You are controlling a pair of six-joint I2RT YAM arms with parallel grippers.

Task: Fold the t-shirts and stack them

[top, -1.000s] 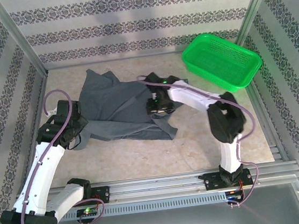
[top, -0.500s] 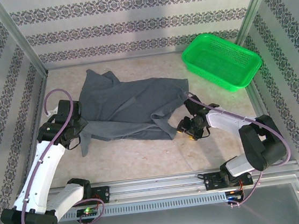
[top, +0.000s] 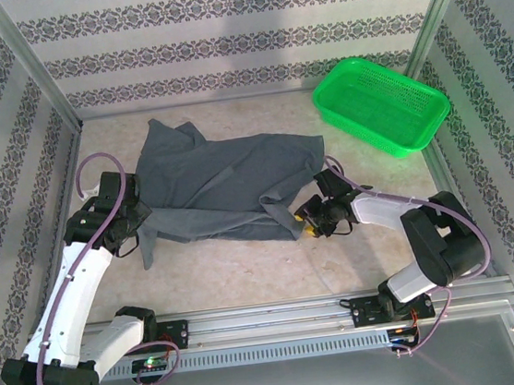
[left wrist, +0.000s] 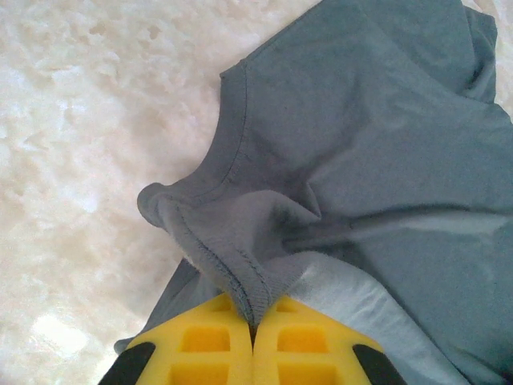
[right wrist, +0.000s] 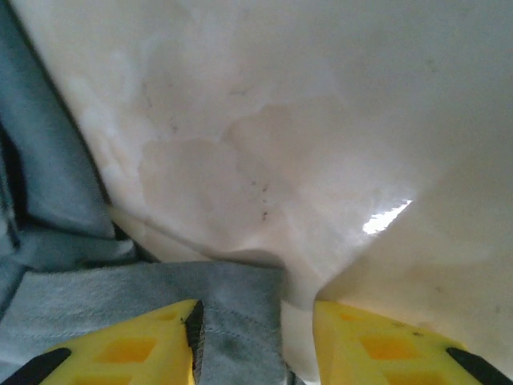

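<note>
At the t-shirt's left edge, the left gripper (left wrist: 252, 325) is pinched tight on a bunched fold of hem. The dark grey t-shirt (top: 223, 182) lies crumpled across the middle of the pale table (top: 238, 269). At its near right corner, the right gripper (right wrist: 255, 317) sits low with its jaws parted. A flap of the cloth lies between them, against the left finger, unclamped. A green mesh basket (top: 362, 132) stands well apart, beyond the t-shirt's right end.

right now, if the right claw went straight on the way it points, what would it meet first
The t-shirt: its corner lies between the open jaws of the right claw. Past it, likely bare table; depth is unclear.
</note>
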